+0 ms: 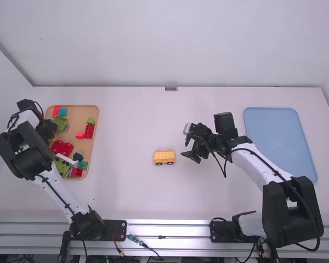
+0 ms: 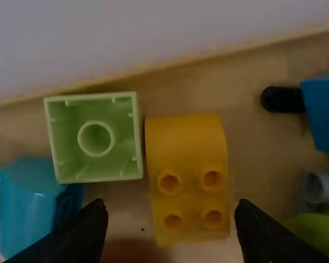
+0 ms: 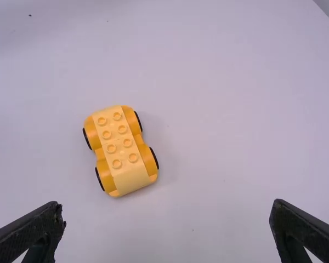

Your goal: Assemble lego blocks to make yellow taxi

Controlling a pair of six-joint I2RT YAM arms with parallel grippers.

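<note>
A yellow wheeled car base stands on the table near its middle; in the right wrist view the same car base has studs on top and black wheels. My right gripper is just to its right, and the right gripper is open and holds nothing. My left gripper is over the left part of the wooden tray. In the left wrist view, the left gripper is open, with a yellow curved block lying between its fingertips, not gripped.
The wooden tray holds several red, green and blue blocks. A pale green block and a teal block lie close beside the yellow block. A blue tray lies at the right.
</note>
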